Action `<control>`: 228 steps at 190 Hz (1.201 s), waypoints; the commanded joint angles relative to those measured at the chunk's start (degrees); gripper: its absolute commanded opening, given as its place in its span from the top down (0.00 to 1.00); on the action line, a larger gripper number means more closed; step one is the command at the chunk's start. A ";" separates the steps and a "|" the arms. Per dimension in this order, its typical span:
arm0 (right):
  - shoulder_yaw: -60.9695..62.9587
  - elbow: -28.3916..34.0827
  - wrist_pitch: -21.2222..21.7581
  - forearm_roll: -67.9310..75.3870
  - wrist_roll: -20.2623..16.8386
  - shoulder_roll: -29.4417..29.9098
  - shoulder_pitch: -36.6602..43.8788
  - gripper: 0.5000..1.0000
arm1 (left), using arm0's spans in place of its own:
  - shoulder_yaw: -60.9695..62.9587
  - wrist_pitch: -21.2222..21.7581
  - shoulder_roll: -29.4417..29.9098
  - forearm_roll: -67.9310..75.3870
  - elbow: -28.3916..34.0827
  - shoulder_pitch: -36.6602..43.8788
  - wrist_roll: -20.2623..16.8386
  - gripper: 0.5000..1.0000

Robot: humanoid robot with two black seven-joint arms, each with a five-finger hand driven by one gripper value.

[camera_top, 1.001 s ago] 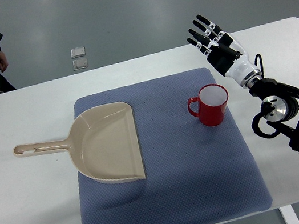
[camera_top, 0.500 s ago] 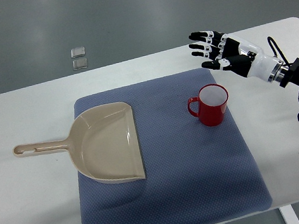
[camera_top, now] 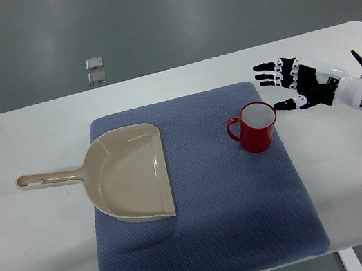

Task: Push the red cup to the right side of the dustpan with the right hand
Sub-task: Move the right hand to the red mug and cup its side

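Observation:
A red cup (camera_top: 254,128) with a white inside stands upright on the blue mat (camera_top: 239,223), its handle pointing left. The beige dustpan (camera_top: 128,175) lies on the mat's left part, handle stretching left over the white table. My right hand (camera_top: 286,85) hovers just right of the cup, fingers spread and pointing left, palm toward the cup, with a small gap between them. Its arm enters from the right edge. The left arm does not show.
The white table (camera_top: 40,251) extends around the mat on all sides but the near one. Two small square plates (camera_top: 95,70) lie on the grey floor beyond the table's far edge.
My right hand has swung down and rightward from behind the cup to beside its right side, turning so the fingers point left. The person at the far left has gone from view.

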 commanded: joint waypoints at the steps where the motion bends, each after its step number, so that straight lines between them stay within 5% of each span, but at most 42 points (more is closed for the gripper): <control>1: 0.16 0.13 -0.01 -0.67 0.02 0.43 -0.91 0.13 | 0.00 0.06 0.00 0.00 0.00 0.00 0.00 0.00; 228: -0.10 -5.32 -3.72 -1.12 0.02 9.04 -4.34 0.13 | 0.00 0.07 0.00 -0.09 0.00 0.00 0.00 0.00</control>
